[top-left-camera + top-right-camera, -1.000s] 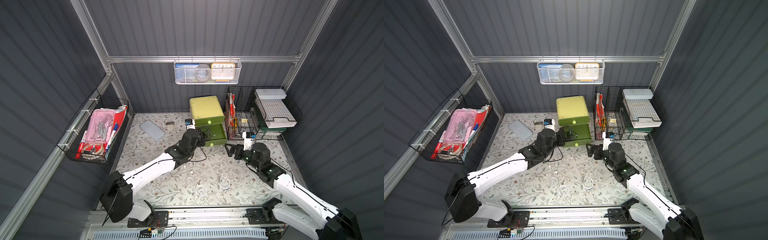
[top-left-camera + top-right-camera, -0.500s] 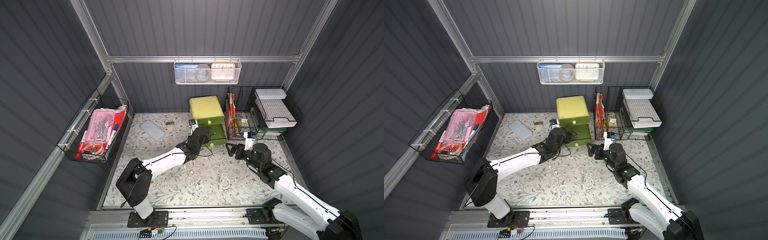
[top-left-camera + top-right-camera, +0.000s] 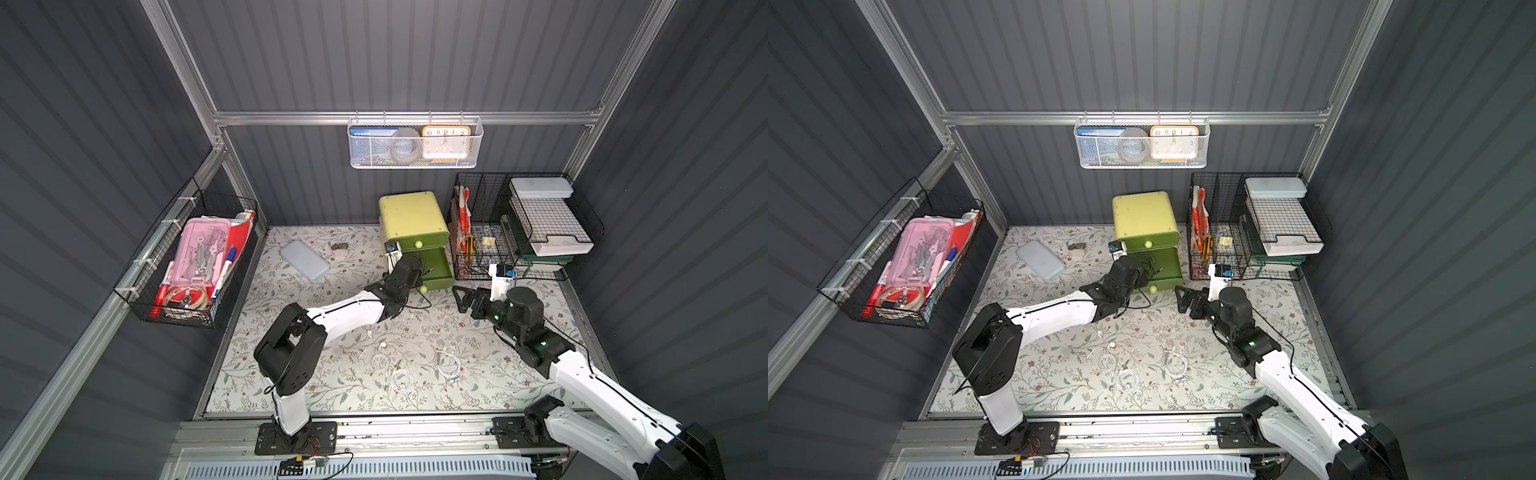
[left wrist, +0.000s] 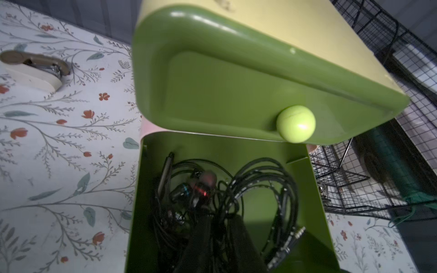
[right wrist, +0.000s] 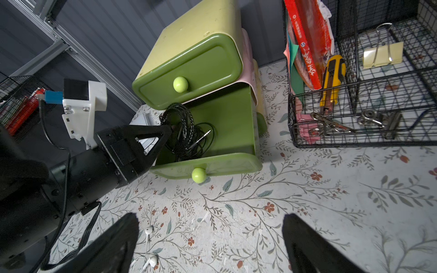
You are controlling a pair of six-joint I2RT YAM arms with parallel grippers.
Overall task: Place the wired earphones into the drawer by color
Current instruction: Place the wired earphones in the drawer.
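The black earphones [image 5: 184,132] lie already in the open lower drawer [image 5: 231,123]. My left pincer [image 4: 221,222] hangs over them with fingers a little apart. My right pincer [image 5: 210,219] stands wide apart to the right of the drawer, and three white earphones [image 3: 448,363] are left in the near middle. The black tangle stretches roughly near to far, its plug pointing right.

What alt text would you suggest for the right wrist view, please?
The left gripper reaches into the open lower drawer, where black earphones lie tangled; the upper drawer is shut. White earphones lie on the floral mat by the open right gripper, and a wire basket of stationery stands nearby.
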